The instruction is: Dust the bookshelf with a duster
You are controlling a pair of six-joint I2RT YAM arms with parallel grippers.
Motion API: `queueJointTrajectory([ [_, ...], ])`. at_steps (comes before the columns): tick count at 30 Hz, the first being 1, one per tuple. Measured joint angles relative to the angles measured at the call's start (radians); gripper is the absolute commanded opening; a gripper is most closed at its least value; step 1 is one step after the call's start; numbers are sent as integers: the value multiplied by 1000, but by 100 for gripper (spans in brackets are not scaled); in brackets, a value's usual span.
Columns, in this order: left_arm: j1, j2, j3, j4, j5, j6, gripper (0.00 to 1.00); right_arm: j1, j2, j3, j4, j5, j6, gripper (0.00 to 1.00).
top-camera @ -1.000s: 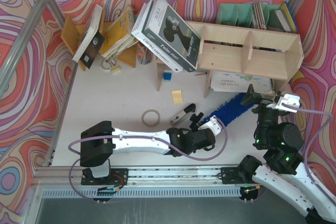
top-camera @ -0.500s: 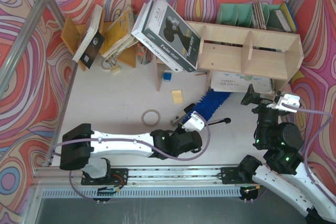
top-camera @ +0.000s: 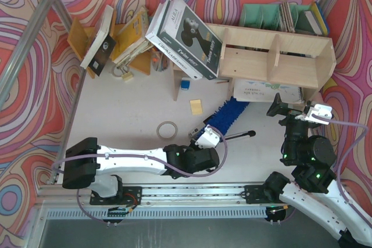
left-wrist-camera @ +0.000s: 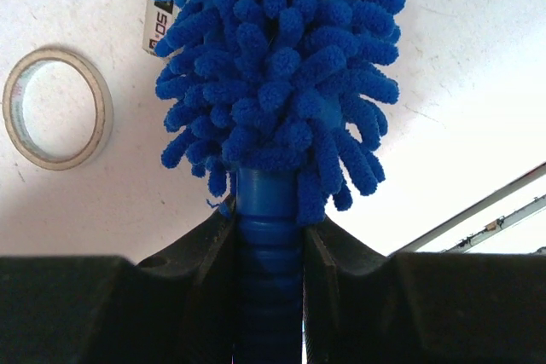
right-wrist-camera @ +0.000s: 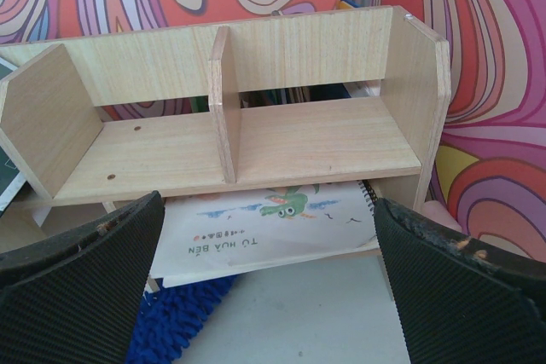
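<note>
The bookshelf (top-camera: 273, 56) stands at the back right; the right wrist view shows its open compartments (right-wrist-camera: 256, 134) from the front. My left gripper (top-camera: 209, 136) is shut on the blue handle of the duster (top-camera: 229, 114). The fluffy blue head points away toward the shelf's lower left, its tip under a white notebook (top-camera: 258, 92). In the left wrist view the jaws (left-wrist-camera: 269, 245) clamp the ribbed handle just below the head (left-wrist-camera: 273, 66). My right gripper (top-camera: 285, 111) is open and empty in front of the shelf, as the right wrist view (right-wrist-camera: 269, 296) shows, with the duster's tip (right-wrist-camera: 175, 321) at lower left.
A tape ring (top-camera: 167, 129), a yellow note (top-camera: 196, 107) and a thin silver rod with a black end (top-camera: 239, 136) lie near the left gripper. A large book (top-camera: 186, 36) leans on the shelf's left end. An orange rack of tilted books (top-camera: 116, 39) stands at the back left.
My left arm has pulled back to the left with the duster, swinging its head from in front of the right gripper to point at the shelf's lower left. The rod now shows. The right arm is still.
</note>
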Motion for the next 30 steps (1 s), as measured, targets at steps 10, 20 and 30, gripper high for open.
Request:
queueJointTrajectory([
  [10,3,68,14,-56,49,-21,0,0,0,0,0,0,0,99],
  [20,2,-81,4,-42,-4,2,0,0,0,0,0,0,0,99],
  [30,2,-60,-12,-25,4,3,0,0,0,0,0,0,0,99],
])
